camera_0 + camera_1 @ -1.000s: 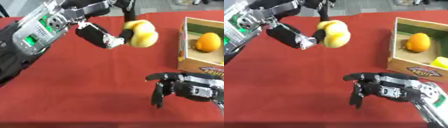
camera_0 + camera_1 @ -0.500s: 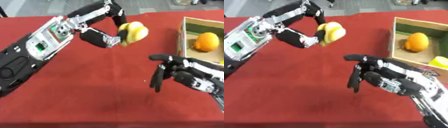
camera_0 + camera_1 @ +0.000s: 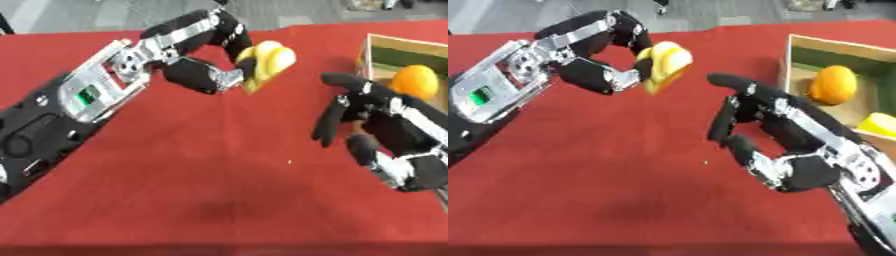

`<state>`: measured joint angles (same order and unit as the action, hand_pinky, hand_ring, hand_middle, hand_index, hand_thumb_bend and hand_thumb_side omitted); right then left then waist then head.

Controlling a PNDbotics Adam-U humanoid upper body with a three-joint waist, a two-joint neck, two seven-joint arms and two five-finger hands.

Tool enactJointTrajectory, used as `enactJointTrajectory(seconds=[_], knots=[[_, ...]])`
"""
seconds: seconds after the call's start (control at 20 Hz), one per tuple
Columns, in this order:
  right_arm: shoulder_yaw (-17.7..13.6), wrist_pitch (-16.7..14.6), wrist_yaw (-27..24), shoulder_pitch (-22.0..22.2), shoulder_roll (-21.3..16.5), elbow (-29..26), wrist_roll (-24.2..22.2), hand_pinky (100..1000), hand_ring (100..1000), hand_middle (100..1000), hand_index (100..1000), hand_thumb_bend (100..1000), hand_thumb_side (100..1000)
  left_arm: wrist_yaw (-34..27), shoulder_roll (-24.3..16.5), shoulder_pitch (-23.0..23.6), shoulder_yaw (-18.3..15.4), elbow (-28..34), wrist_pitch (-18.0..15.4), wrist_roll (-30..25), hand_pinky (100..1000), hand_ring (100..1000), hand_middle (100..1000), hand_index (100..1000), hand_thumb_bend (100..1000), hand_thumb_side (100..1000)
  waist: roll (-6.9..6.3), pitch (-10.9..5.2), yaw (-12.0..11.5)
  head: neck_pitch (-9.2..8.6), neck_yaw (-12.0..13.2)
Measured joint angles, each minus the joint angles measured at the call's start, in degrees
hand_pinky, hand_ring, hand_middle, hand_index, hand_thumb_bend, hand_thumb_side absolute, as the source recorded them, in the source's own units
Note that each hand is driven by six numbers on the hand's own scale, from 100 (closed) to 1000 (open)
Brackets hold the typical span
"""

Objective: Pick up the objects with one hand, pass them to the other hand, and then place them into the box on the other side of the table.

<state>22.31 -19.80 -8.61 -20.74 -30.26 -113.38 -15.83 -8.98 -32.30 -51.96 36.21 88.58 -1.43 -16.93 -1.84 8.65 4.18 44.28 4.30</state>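
Nearest the front edge of the table (image 3: 175, 200), the red cloth covering shows a dark shadow patch and a tiny pale speck (image 3: 290, 161) just beyond it. Toward the right edge, the right hand (image 3: 785, 135) is raised above the cloth, palm turned toward the centre, one finger extended and the others bent sharply down, thumb low; it grasps nothing. Its extended finger points toward the table's left side and stands near the yellow fruit without touching it.

From the left edge, the left arm (image 3: 96, 95), black with silver and a green panel, reaches diagonally toward the far middle of the table. The left hand (image 3: 219, 60) is curled round a yellow fruit (image 3: 267, 62), lobed and lemon-coloured, held clear of the cloth; fingers wrap over its top, thumb beneath. The exact kind of fruit cannot be determined.

At the far right corner stands a cardboard box (image 3: 794, 50) with a green inner wall. Inside it lies an orange (image 3: 833, 85), and nearer the right edge of the box a yellow item (image 3: 878, 125) is partly visible. The right hand's wrist overlaps the box's near wall in view.
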Motion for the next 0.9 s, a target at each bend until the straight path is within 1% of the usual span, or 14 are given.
enactJointTrajectory(seconds=[0.05,0.1,0.15,0.2,0.25,0.3,0.4,0.5,0.65,0.75,0.9], knots=[[-0.01,-0.32,1.86,-0.07,0.29,0.00,2.02,357,537,450,947,100,345,-0.20,0.02,0.03,0.00,-0.09,0.24,0.08,642,536,439,457,100,276,0.00,0.00,0.00,0.00,-0.02],[-0.03,-0.63,3.81,-0.27,0.50,0.00,4.17,331,511,436,928,100,276,-0.46,0.10,0.04,0.00,-0.17,0.50,0.17,642,536,439,457,100,276,0.00,0.00,0.00,0.00,-0.04],[-0.08,-1.10,6.07,-0.55,0.75,0.00,6.42,330,501,429,919,100,240,-0.75,0.24,0.04,0.00,-0.30,0.78,0.29,642,536,439,457,100,276,0.00,0.00,0.00,0.00,-0.04],[-0.16,-1.73,8.70,-0.87,0.91,0.00,8.81,320,471,406,892,100,156,-1.04,0.38,0.04,0.00,-0.44,1.06,0.42,641,536,439,457,100,275,0.00,0.00,0.00,0.00,-0.05],[-0.37,-2.58,11.74,-1.24,1.12,0.00,11.26,317,467,403,888,100,146,-1.24,0.45,0.04,0.00,-0.46,1.32,0.58,641,536,439,457,100,275,0.00,0.00,-0.01,0.00,-0.06],[-0.53,-3.52,15.07,-1.63,1.28,0.00,13.77,299,433,384,866,100,100,-1.36,0.46,0.03,0.00,-0.49,1.59,0.70,641,536,439,457,100,275,0.00,0.00,-0.03,0.00,-0.08],[-1.10,-5.26,22.20,-2.47,1.43,0.00,19.03,295,410,365,850,100,100,-1.39,0.49,0.02,0.01,-0.62,1.97,0.82,641,536,439,457,100,274,0.02,0.00,-0.05,0.00,-0.10],[-1.51,-6.29,29.04,-3.17,1.55,0.00,24.03,302,391,353,832,100,100,-1.39,0.78,-0.01,0.04,-0.75,2.17,0.74,641,535,438,457,100,273,0.13,0.00,-0.10,0.00,-0.13],[-1.53,-7.31,37.62,-4.65,1.55,0.00,29.55,301,375,341,817,120,100,-1.42,1.56,-0.18,0.35,-0.76,2.44,0.45,643,534,437,455,100,276,0.23,0.00,-0.35,0.00,-0.34],[-1.42,-7.83,41.88,-5.48,1.49,0.00,31.94,297,370,336,813,136,100,-1.79,2.13,-0.61,0.40,-0.76,2.70,0.10,642,531,433,452,100,277,0.23,0.00,-0.39,0.00,-0.44],[-1.04,-8.26,45.66,-6.03,1.09,0.00,34.08,293,365,312,810,146,100,-2.88,2.52,-0.95,0.40,-0.75,3.10,-0.69,645,528,429,447,100,277,0.23,0.00,-0.60,0.00,-0.73]])
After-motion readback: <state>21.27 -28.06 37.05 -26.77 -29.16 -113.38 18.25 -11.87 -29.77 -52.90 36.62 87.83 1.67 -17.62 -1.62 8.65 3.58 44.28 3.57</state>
